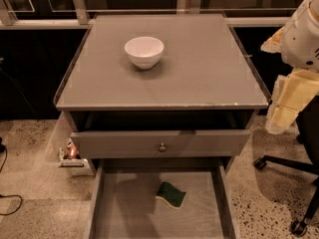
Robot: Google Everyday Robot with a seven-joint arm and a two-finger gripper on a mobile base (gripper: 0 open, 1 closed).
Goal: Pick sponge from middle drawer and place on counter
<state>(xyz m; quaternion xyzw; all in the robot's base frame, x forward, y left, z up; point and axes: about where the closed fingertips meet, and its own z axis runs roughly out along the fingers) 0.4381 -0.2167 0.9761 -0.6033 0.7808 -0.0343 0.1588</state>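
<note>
The sponge (pixel 171 194), dark green on top with a yellow foam layer, lies flat on the floor of the middle drawer (pixel 124 208). That drawer is pulled out at the bottom of the camera view. The sponge sits a little right of the drawer's centre. The counter (pixel 199 68) is the grey cabinet top above it. My arm comes in at the right edge, and its pale gripper (pixel 288 103) hangs beside the counter's front right corner. It is well above and to the right of the sponge and touches nothing.
A white bowl (pixel 144 52) stands on the counter's back left part. A grey drawer front with a round knob (pixel 162 147) sits just above the open drawer. A chair base with castors (pixel 286 171) is on the floor at right. Cables (pixel 7 198) and small clutter (pixel 70 153) lie left of the cabinet.
</note>
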